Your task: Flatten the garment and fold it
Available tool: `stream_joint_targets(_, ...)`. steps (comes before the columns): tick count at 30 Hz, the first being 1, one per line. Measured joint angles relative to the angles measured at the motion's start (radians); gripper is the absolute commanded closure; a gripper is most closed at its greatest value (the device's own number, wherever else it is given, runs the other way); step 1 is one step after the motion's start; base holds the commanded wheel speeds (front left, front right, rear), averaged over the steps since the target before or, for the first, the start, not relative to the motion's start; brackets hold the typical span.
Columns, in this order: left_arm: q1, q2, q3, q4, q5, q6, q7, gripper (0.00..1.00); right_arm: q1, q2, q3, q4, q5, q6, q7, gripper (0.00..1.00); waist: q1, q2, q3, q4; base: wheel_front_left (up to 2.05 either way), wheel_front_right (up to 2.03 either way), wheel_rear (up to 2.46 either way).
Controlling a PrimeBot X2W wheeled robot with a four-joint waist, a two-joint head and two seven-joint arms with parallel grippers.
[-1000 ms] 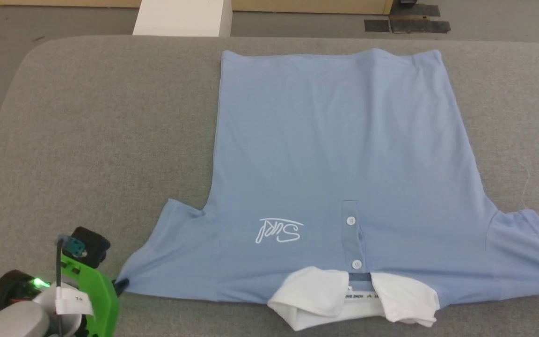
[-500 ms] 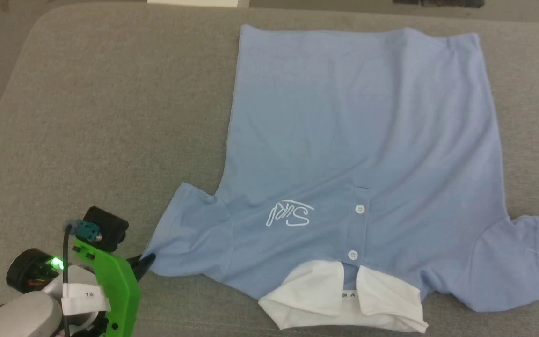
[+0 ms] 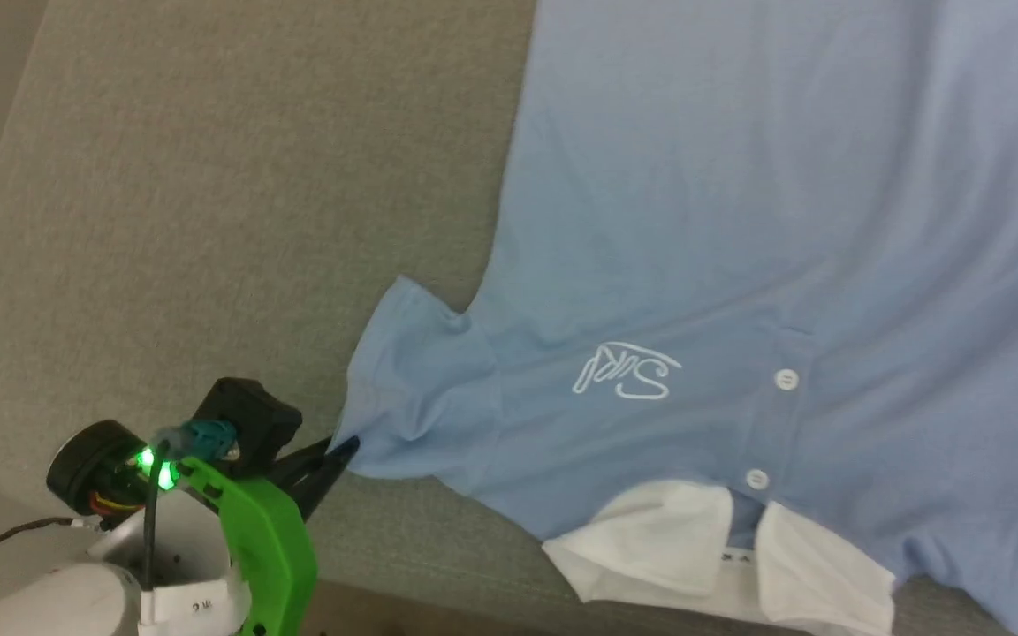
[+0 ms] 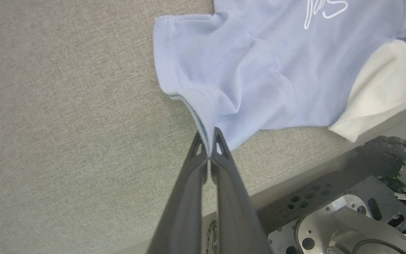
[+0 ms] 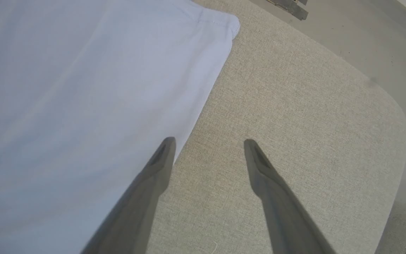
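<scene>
head view: the shirt point(image 3: 695, 221) lies front up, spread on a grey padded table point(image 3: 208, 221), with its white collar point(image 3: 668, 539) at the near edge, toward the robot. the logo point(image 3: 626, 371) and two buttons point(image 3: 786, 380) read upside down. the left gripper point(image 3: 345, 444) comes in from the lower left, and its tips pinch the outer corner of the near sleeve point(image 3: 412, 371), which puckers toward them.

left wrist view: the two fingers are pressed together, with a fold of the sleeve's edge caught between their tips. the sleeve bunches in soft wrinkles just beyond them. the collar lies by the table's edge, and the robot's dark base point(image 4: 347, 211) shows past it.

right wrist view: the right gripper point(image 5: 208, 148) is spread wide and holds nothing. one finger's tip lies over the shirt's side edge, the other over bare table. a bottom corner point(image 5: 224, 24) of the shirt lies flat further on, and the floor point(image 5: 365, 35) shows beyond the table's rounded corner.
</scene>
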State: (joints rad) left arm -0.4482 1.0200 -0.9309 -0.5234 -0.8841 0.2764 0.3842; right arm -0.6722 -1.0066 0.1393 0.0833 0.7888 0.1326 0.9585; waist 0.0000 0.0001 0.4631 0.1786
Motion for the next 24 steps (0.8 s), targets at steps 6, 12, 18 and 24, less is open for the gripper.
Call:
stream_joint_targets(6,-0.023,-0.034,-0.003,-0.052,0.046,0.015,-0.017,1.0,-0.196,0.015,-0.018,0.092,-0.076,0.0,0.111,0.0,0.0001,0.0,0.095,0.07,0.0,0.0,0.0)
stream_joint_targets(12,-0.036,-0.084,-0.006,-0.058,0.067,0.021,-0.053,1.0,-0.375,0.015,-0.007,0.199,-0.195,0.0,0.181,0.0,0.0001,0.0,0.21,0.155,0.0,0.0,0.0)
stream_joint_targets(18,-0.036,-0.115,-0.012,-0.039,0.088,0.021,-0.072,1.0,-0.395,-0.002,-0.003,0.241,-0.244,-0.001,0.186,0.0,0.0001,-0.0001,0.266,0.212,0.0,0.0,0.0)
stream_joint_targets(24,-0.036,-0.13,-0.018,-0.027,0.091,0.024,-0.078,1.0,-0.392,-0.037,-0.006,0.219,-0.233,-0.001,0.181,1.0,0.0,0.0,0.296,0.238,0.0,0.0,0.0)
